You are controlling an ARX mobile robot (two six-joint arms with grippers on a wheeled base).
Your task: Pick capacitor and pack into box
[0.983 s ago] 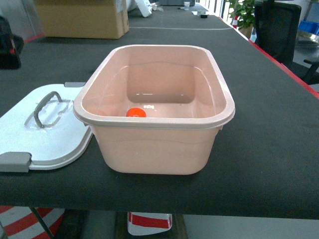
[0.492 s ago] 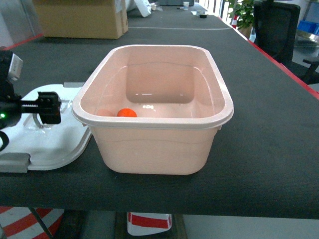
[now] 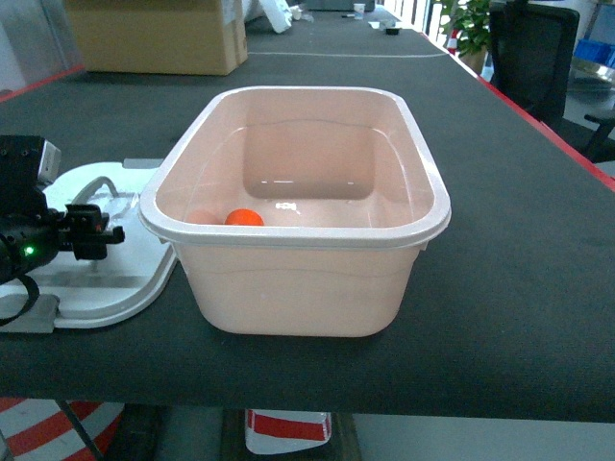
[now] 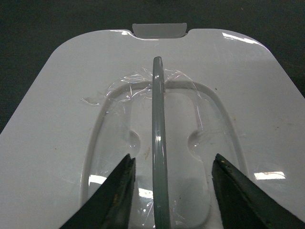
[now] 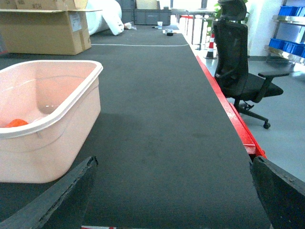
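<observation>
A dark, finely textured bench runs away from the robot, edged in red on its right side, with a brown cardboard carton at its far left and a black office chair standing on the floor off to the right. The box sits near the middle of the bench with its top open, a pale pink tub with a lighter rim, and its white lid lies flat on the bench just to its left, touching or nearly touching the tub wall. Inside the tub, low against the near-left part of the floor, lies a small orange round thing, the capacitor; from the right wrist view only a sliver of it shows over the rim. The left hand hovers over the lid, well left of the tub and outside it, so the tub wall stands between it and the capacitor. In the left wrist view its two dark fingers are spread moderately wide, one on each side of the upright grey-clear handle, not touching it. The right hand shows only as two dark fingertips at the bottom corners of its own view, spread very wide and holding nothing, right of the tub over bare bench.
</observation>
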